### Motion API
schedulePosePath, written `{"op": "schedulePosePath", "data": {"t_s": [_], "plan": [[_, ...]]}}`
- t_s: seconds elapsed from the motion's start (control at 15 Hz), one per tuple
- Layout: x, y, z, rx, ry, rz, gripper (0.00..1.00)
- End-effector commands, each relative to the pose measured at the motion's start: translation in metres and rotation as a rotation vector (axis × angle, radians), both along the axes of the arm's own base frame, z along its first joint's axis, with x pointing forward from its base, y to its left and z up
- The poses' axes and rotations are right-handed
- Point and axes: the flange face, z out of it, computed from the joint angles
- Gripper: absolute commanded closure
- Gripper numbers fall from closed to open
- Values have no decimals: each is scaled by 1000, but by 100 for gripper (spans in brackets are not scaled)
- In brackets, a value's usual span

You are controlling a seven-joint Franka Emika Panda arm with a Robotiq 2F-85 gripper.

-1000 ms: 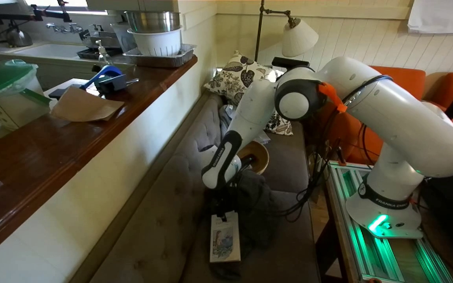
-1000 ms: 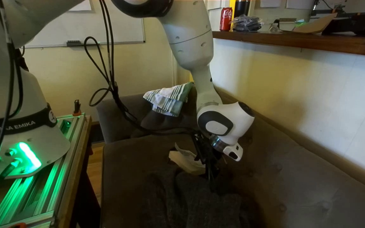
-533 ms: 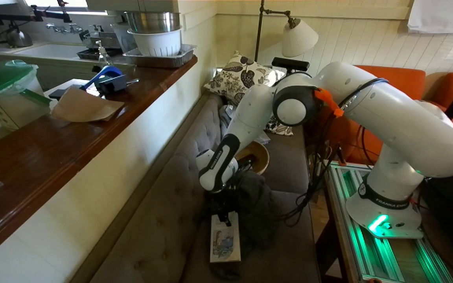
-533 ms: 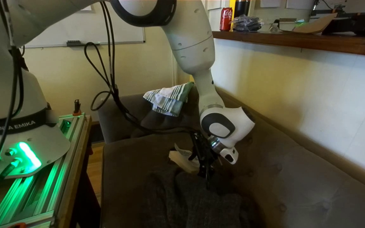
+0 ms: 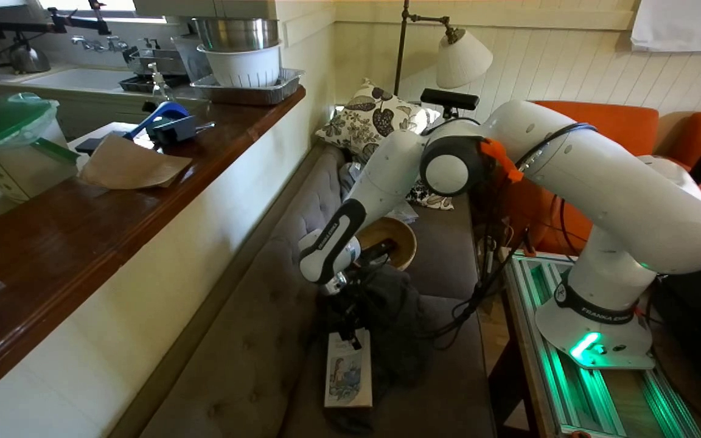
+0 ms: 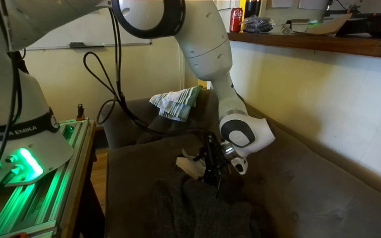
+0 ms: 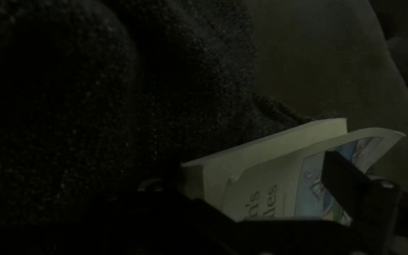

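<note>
A pale book (image 5: 348, 380) with a blue picture on its cover lies on the grey sofa (image 5: 435, 389). In the wrist view the book (image 7: 221, 177) is near, its cover curling away from the pages. My gripper (image 7: 255, 164) stands open, its dark fingers wide apart: one in front of the picture, one by the book's left end. In both exterior views the gripper (image 5: 350, 339) is low over the end of the book nearer the arm; whether it touches is too dark to tell. Beside the book lies a crumpled dark cloth (image 6: 207, 211), close against the gripper (image 6: 207, 173).
A wooden bowl (image 5: 402, 246) sits on the sofa behind the hand. The tufted backrest (image 5: 247, 340) rises along the wall. A striped towel (image 6: 177, 104) hangs over the sofa's arm. Black cables (image 5: 478, 298) run from the arm; a wooden counter (image 5: 113, 243) stands above the backrest.
The wrist has swung and tilted, and the gripper has shifted slightly over the book's end. The upper arm has lowered a little. The book lies almost where it was.
</note>
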Motion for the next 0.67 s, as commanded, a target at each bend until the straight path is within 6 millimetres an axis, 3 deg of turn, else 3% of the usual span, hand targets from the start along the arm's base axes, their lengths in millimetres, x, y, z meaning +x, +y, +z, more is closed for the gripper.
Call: {"op": "schedulePosePath", "data": {"t_s": [0.0, 0.33, 0.6], "plan": [[10, 2, -11, 20, 17, -38, 0], [26, 8, -22, -209, -56, -22, 0], [36, 17, 4, -365, -185, -7, 0]]}}
